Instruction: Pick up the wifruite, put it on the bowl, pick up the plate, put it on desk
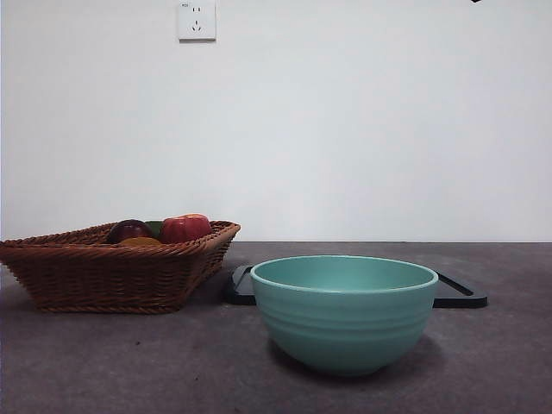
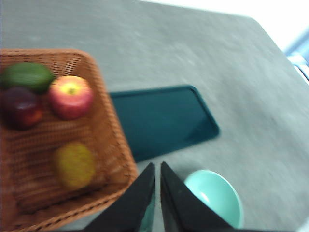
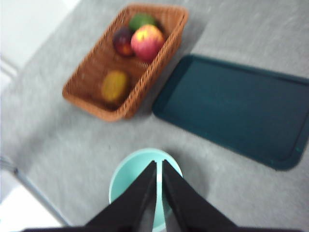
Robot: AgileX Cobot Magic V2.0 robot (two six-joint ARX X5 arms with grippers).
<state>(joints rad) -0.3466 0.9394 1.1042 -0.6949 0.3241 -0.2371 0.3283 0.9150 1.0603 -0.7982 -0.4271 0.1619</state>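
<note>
The wifruite [image 2: 75,164] lies in the wicker basket [image 2: 108,130], apart from the red apple [image 2: 70,96], the dark purple-red fruit [image 2: 20,107] and a green fruit [image 2: 26,76]. In the right wrist view it sits at about 7 o'clock of the apple, near one end of the basket.

Handling, judged: small, light, rounded, with a dull skin, so moderate grip is expected; likely firm. Hold is best taken across the short axis, from above, where the basket wall does not interfere.

Left gripper [image 2: 158,166]: jaws nearly together, nothing between them, held high above the desk [image 2: 203,53]. Right gripper [image 3: 159,164]: likewise closed on nothing, above the bowl [image 3: 126,169].

View differences: the front view shows the bowl's ribs and depth and only a sliver of the wifruite behind the basket rim. The wrist views show the dark tray [image 3: 231,106] as a flat rectangle beside the basket and the bowl as empty.
</note>
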